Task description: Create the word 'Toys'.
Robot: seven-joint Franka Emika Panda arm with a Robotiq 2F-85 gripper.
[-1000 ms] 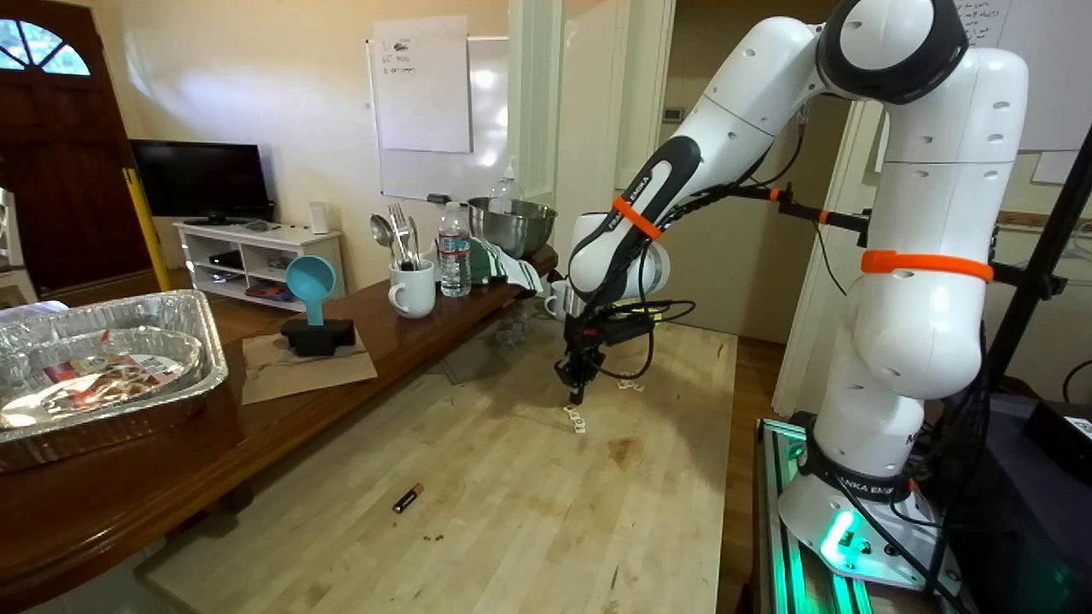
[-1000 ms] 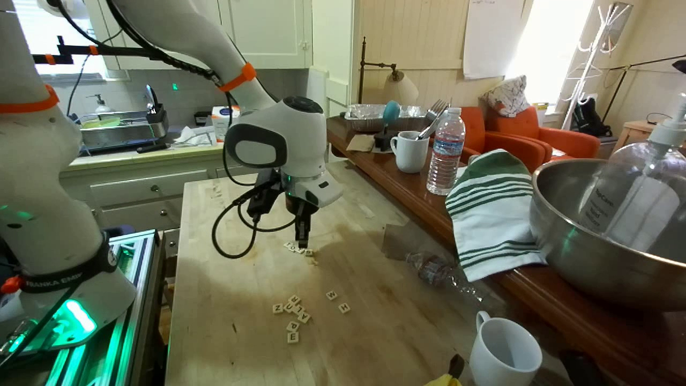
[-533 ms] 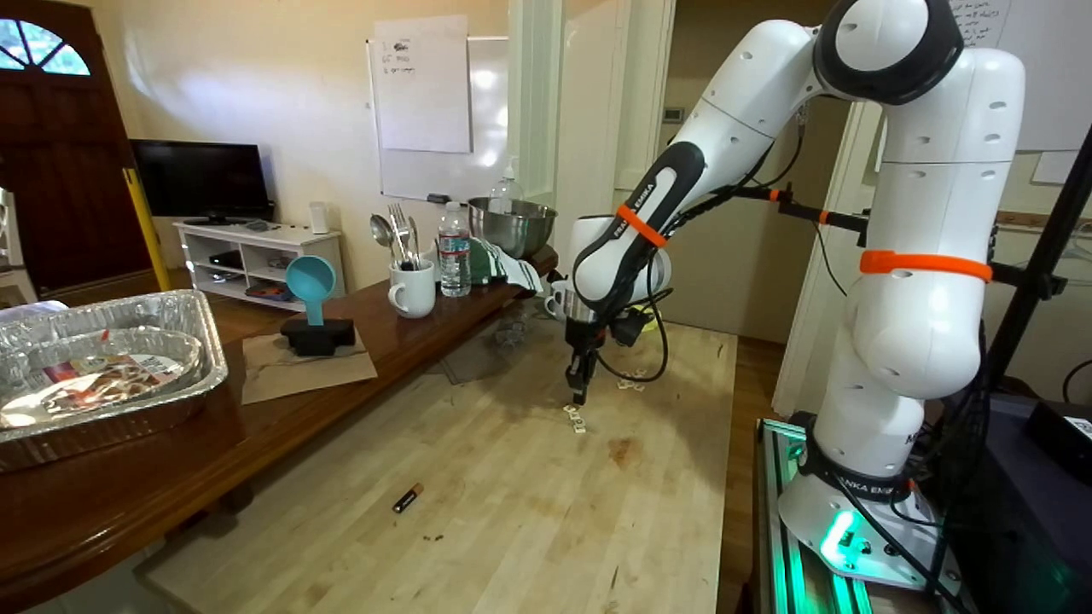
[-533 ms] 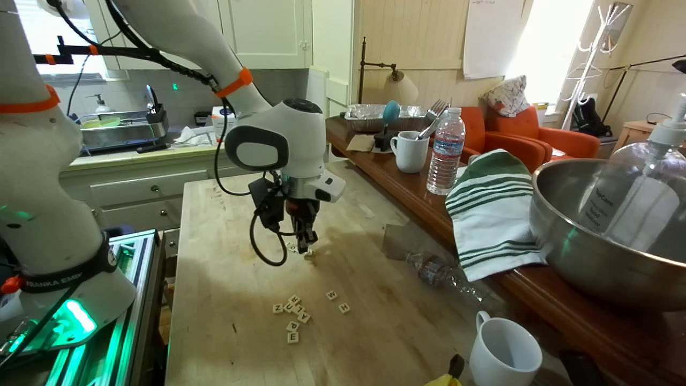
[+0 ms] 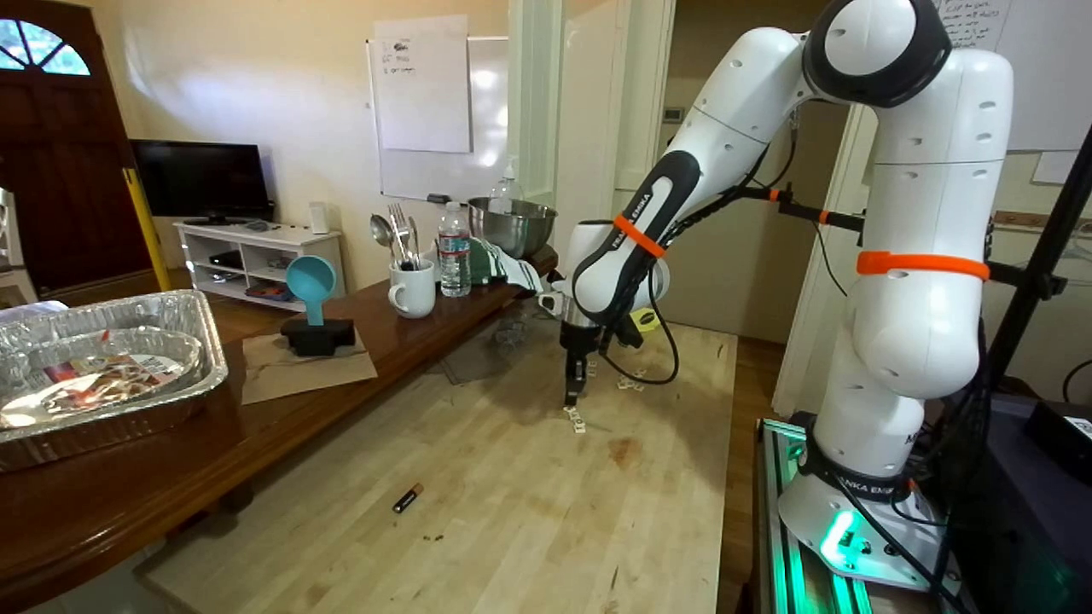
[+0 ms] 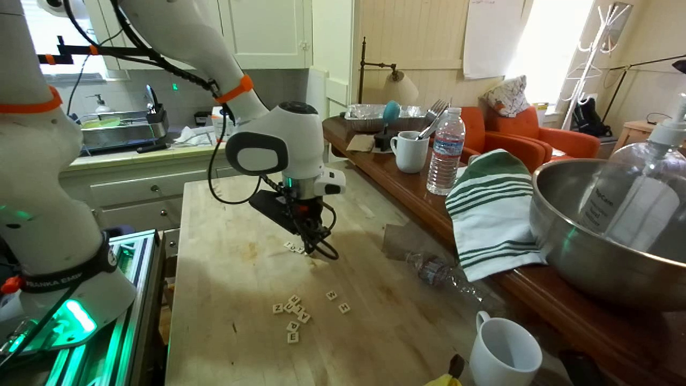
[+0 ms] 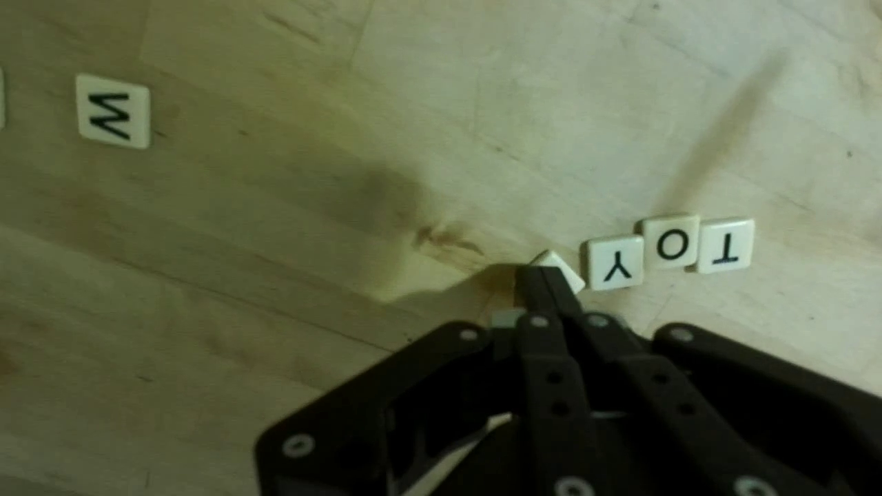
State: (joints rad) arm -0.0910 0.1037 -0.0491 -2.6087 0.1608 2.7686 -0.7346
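Three whitish letter tiles stand side by side in the wrist view: the T tile (image 7: 725, 245), the O tile (image 7: 670, 241) and, slightly out of line, the Y tile (image 7: 615, 262). Left of the Y lies a turned tile (image 7: 564, 271), its letter covered by my fingertips. My gripper (image 7: 541, 270) is shut, its black fingers pressed together over that tile; whether they touch it I cannot tell. In an exterior view the gripper (image 5: 572, 402) points down at the far end of the tile row (image 5: 576, 421). Cables hide the fingertips in an exterior view, where the row (image 6: 293, 247) partly shows.
Loose tiles lie nearby: a W tile (image 6: 332, 295), an H tile (image 6: 344, 307) and a cluster of several (image 6: 298, 309). A battery (image 5: 408, 498), a crumpled plastic bottle (image 6: 431, 268) and a white mug (image 6: 504, 354) are on the table. A raised wooden counter (image 6: 386, 187) borders it.
My wrist has turned about its vertical axis, swinging the camera and cables round. The shut fingertips have stayed low near the tile row, shifting only slightly.
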